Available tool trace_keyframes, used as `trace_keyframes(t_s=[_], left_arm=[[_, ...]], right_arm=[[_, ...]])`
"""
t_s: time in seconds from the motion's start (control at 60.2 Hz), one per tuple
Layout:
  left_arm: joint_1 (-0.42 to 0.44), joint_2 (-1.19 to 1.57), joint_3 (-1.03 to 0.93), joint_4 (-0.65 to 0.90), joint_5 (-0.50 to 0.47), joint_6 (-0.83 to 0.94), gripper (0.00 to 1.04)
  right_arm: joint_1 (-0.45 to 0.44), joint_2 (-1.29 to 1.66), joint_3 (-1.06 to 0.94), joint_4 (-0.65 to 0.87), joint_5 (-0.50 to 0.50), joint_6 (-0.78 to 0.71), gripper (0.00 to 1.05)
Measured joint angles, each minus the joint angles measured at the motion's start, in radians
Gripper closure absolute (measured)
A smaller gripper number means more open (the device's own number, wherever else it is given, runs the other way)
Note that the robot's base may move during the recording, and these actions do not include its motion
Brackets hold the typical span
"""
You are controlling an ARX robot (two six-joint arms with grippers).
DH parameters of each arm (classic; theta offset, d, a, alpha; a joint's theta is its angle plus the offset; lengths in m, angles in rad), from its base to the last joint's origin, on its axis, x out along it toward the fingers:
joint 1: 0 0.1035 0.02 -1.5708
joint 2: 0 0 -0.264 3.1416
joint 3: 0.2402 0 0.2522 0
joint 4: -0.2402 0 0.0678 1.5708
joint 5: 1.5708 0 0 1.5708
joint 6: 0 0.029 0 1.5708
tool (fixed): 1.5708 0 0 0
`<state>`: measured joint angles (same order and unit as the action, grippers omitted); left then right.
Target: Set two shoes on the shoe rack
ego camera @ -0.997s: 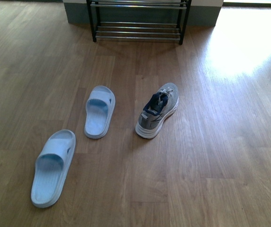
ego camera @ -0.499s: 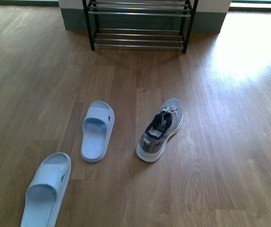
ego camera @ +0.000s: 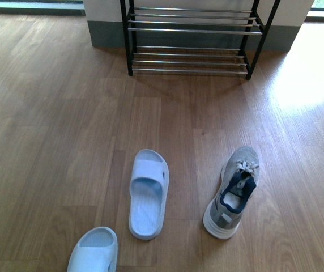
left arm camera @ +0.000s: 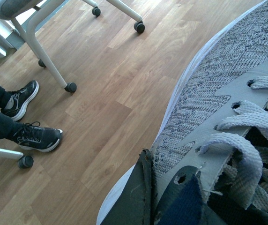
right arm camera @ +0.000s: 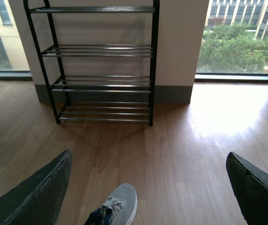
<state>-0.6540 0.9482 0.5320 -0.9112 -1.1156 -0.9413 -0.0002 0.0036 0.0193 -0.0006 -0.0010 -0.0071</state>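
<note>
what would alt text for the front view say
A grey sneaker and a pale blue slide lie apart, side by side, on a wooden floor, toes toward a black shoe rack ahead. A second slide is cut off at the picture's lower edge.

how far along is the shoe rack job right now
Done: nothing yet; the shoe rack bars are bare. In hand: the left hand seems to grip one grey sneaker, held up off the floor, while the open right hand is held back from the other sneaker, which lies on the floor short of the rack. Left: picking that one up and setting both on the rack.
</note>
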Motion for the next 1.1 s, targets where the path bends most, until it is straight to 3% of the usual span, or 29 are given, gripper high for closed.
trace_keyframes(t_s=[0.266,0.382,0.465,0.582,0.665,0.765,0.881,1.097], left_arm=[[0.001,0.000,0.000,0.000,0.000,0.000,1.03],[0.001,0.000,0.000,0.000,-0.003,0.000,1.03],[0.001,0.000,0.000,0.000,0.001,-0.002,1.03],[0.001,-0.001,0.000,0.000,-0.001,-0.002,1.03],[0.001,-0.001,0.000,0.000,0.002,-0.002,1.03],[0.001,-0.001,0.000,0.000,0.000,-0.003,1.03],[0.001,-0.001,0.000,0.000,0.000,-0.003,1.03],[0.001,-0.001,0.000,0.000,0.001,-0.003,1.03]], right_arm=[[0.000,0.000,0.000,0.000,0.000,0.000,0.09],[0.010,0.089,0.001,-0.022,-0.154,-0.029,0.09],[0.119,0.266,0.000,0.116,-0.080,-0.039,0.09],[0.272,0.698,0.002,0.503,0.077,-0.040,0.09],[0.309,1.048,0.025,0.758,0.112,-0.039,0.09],[0.311,1.401,0.107,0.949,0.121,-0.040,0.09],[0.285,1.739,0.228,1.001,0.109,-0.041,0.09],[0.201,2.084,0.406,0.900,0.063,-0.023,0.09]])
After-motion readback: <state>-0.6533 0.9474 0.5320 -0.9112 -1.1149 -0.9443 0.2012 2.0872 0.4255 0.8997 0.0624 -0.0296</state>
